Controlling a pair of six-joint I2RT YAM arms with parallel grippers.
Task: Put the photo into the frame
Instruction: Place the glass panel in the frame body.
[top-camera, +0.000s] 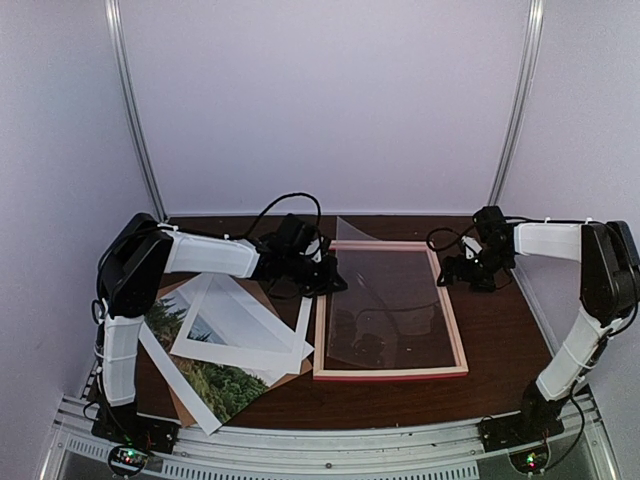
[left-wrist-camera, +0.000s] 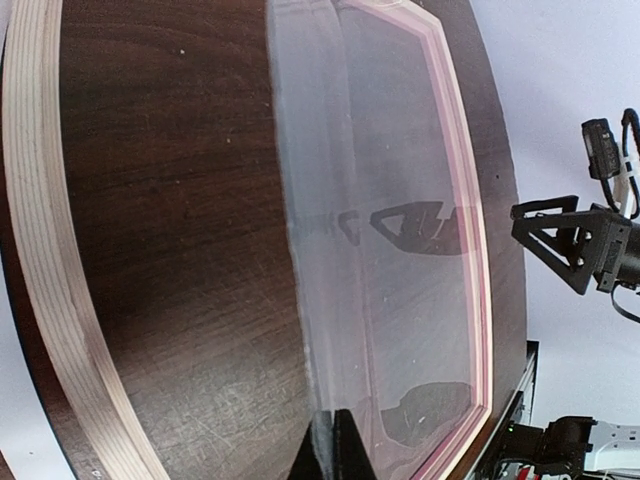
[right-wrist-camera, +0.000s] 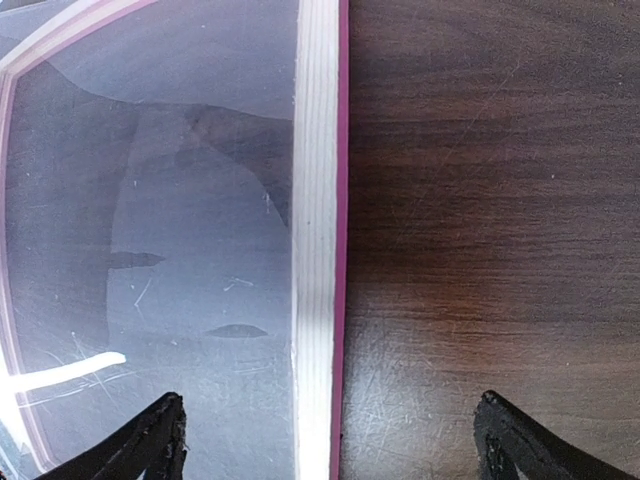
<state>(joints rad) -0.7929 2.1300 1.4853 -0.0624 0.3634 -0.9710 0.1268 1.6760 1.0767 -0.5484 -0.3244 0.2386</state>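
Observation:
The pink frame with pale wood sides lies flat at centre right. A clear sheet rests askew over it, one corner sticking out past the far rail. My left gripper is shut on that sheet's left edge; in the left wrist view its fingers pinch the clear sheet between the frame's rails. The photo lies at the left, mostly covered by a white mat. My right gripper stands open astride the frame's right rail, its fingertips apart on either side.
A brown backing board lies under the photo and mat at the left. Bare dark wood table extends right of the frame. The right gripper shows in the left wrist view beyond the frame. White walls enclose the table.

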